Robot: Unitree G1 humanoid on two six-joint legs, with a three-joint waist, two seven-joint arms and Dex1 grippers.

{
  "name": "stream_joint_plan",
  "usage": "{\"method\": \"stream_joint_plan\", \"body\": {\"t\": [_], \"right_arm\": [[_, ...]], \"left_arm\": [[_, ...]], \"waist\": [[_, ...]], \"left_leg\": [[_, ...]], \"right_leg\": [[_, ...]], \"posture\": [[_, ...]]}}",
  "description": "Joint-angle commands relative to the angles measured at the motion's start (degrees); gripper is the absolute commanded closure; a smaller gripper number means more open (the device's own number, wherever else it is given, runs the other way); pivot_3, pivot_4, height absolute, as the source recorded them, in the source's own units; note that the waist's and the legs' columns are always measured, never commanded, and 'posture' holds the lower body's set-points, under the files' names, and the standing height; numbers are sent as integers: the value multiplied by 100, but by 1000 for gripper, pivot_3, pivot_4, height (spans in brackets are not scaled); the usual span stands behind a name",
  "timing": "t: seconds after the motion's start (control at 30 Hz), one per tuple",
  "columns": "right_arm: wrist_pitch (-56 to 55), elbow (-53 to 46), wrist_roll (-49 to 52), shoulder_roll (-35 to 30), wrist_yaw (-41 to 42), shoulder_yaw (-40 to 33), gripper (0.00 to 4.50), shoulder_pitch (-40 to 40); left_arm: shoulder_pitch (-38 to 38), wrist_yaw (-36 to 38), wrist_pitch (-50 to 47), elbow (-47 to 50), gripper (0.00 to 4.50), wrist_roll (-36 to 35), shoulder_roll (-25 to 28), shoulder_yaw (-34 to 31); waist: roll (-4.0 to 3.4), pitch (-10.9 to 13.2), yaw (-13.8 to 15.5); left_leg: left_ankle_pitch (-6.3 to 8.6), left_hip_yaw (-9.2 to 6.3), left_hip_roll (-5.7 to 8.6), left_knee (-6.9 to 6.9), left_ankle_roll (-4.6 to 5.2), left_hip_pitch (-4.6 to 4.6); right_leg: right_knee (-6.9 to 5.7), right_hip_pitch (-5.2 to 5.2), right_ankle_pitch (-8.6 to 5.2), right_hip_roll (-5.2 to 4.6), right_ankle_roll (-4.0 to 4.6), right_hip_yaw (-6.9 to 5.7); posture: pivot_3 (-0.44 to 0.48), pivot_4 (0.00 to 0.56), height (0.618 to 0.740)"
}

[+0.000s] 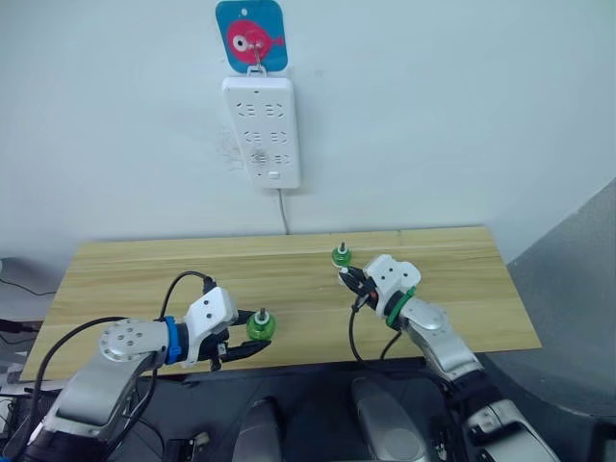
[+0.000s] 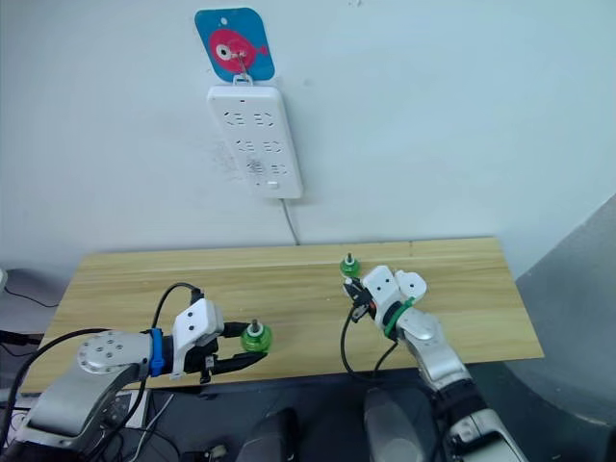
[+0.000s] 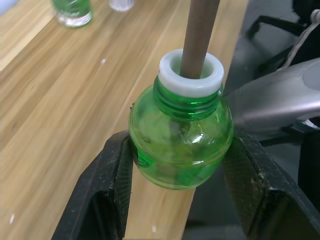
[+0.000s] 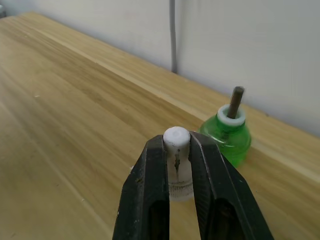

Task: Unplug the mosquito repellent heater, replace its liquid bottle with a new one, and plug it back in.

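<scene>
**Mosquito repellent heater: bottle swap mid-way, heater not located**

Heater's place: cannot tell. Power strip [image 1: 262, 130] hangs on the wall at 12 o'clock above the table [image 1: 144, 279], and its sockets look bare.

Left gripper [image 1: 245, 342] sits at the table's 7 o'clock, by the front edge. Its fingers [image 3: 112, 170] pinch a green bottle [image 3: 181, 145] around the belly. Right gripper [image 4: 176, 150] is near table centre, fingers pressed onto a small white piece [image 4: 176, 136]. Cap or heater part, cannot tell. A second green bottle [image 4: 226, 135] stands upright on the wood at the right gripper's 12 o'clock, close but apart.

Risks, as I judge them:
- The held bottle is smooth, round, clear plastic, and the flat fingers meet it only on the curve, so it could twist or squirt out under a hard squeeze.
- It hangs near the front edge, so a slip could mean a fall to the floor.
- Its brown wick [image 3: 197, 35] stands tall from the white collar and could snap or bend if knocked.
- The standing bottle is squat but light, and a sweep of the right arm could tip it.
- The white piece is small, rounded and glossy, so the grip on it is narrow.

Table is pale wood, matte and grained.
</scene>
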State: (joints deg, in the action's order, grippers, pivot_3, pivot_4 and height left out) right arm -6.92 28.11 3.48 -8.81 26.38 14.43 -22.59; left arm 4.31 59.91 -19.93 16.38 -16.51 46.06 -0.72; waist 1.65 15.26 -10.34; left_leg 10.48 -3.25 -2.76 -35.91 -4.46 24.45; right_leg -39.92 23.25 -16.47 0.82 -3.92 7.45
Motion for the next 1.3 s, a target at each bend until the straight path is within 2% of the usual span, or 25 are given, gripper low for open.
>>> {"method": "stream_joint_plan", "body": {"t": [0.03, 0.17, 0.33, 0.4, 0.47, 0.57, 0.67, 0.73, 0.83, 0.97, 1.13, 1.3], "right_arm": [[-702, 1183, -155, 158, -287, -277, 4230, -449], [-1062, 2123, -180, 220, -272, -471, 4230, -785], [-1277, 2494, -91, 268, -48, -719, 4230, -867], [-1344, 2418, -104, 274, 87, -739, 3499, -802], [-1358, 2153, -33, 278, 368, -730, 2952, -714], [-1192, 1411, 82, 188, 683, -716, 1780, -488], [-673, 252, 280, -50, 1134, -633, 709, -81], [-52, -853, 489, -347, 1510, -541, 48, 277], [965, -2467, 895, -955, 2036, -459, 0, 667], [2076, -3948, 1416, -1794, 2546, -511, 0, 783], [3213, -5193, 2072, -2679, 3015, -535, 0, 703], [3995, -5837, 2509, -2735, 2720, -564, 0, 432]], "left_arm": [[190, -97, -212, 563, 2229, -207, 95, -221], [280, -164, -334, 726, 2229, -235, 139, -306], [298, -208, -364, 720, 2229, -256, 172, -369], [244, -200, -339, 644, 2229, -254, 160, -358], [107, -196, -274, 499, 2229, -213, 108, -265], [-107, -180, -187, 310, 2229, -184, 20, -145], [-364, -122, -74, 92, 2229, -149, -93, 0], [-567, -44, 29, -72, 2229, -138, -149, 105], [-927, 187, 184, -327, 2229, -150, -214, 325], [-1476, 522, 476, -684, 2229, -75, -346, 683], [-2139, 1026, 873, -1106, 2229, 45, -565, 1168], [-2594, 1349, 729, -1186, 2229, -59, -751, 1382]], "waist": [[-2, 28, 109], [3, 61, 295], [2, 61, 406], [2, 61, 410], [2, 61, 407], [2, 61, 400], [3, 59, 397], [6, 56, 416], [8, 52, 412], [13, 40, 354], [27, -37, 237], [39, -115, 91]], "left_leg": [[0, 1, 0, 3, 0, 0], [0, -5, 0, 19, 0, 0], [1, -5, 0, 19, 0, 0], [0, -5, 0, 18, 0, 0], [0, -4, 0, 17, -1, 0], [0, -4, 0, 18, -1, 0], [0, -3, 1, 18, -1, 2], [1, -8, 1, 18, -2, 5], [1, -16, 2, 17, -2, 10], [0, -14, 2, 7, -3, 15], [0, -14, 6, -5, -3, 23], [0, -19, 6, -5, -2, 26]], "right_leg": [[1, 0, 0, -1, 0, 0], [2, 6, -1, 0, 1, -9], [3, 5, -7, 0, 11, -10], [3, 5, -9, 0, 14, -9], [2, 5, -9, 0, 15, -9], [2, 5, -10, 0, 16, -9], [3, 5, -9, -2, 14, -9], [4, 5, -9, -2, 13, -15], [4, 7, -9, -2, 12, -22], [2, 9, -9, -2, 12, -21], [5, 9, -6, -3, 7, -23], [4, 10, -5, -2, 4, -26]], "posture": [[-35, 298, 740], [-15, 292, 740], [-13, 281, 740], [-30, 274, 740], [-49, 266, 740], [-66, 253, 740], [-88, 236, 740], [-104, 226, 740], [-133, 208, 740], [-172, 179, 740], [-213, 151, 740], [-235, 136, 740]]}}
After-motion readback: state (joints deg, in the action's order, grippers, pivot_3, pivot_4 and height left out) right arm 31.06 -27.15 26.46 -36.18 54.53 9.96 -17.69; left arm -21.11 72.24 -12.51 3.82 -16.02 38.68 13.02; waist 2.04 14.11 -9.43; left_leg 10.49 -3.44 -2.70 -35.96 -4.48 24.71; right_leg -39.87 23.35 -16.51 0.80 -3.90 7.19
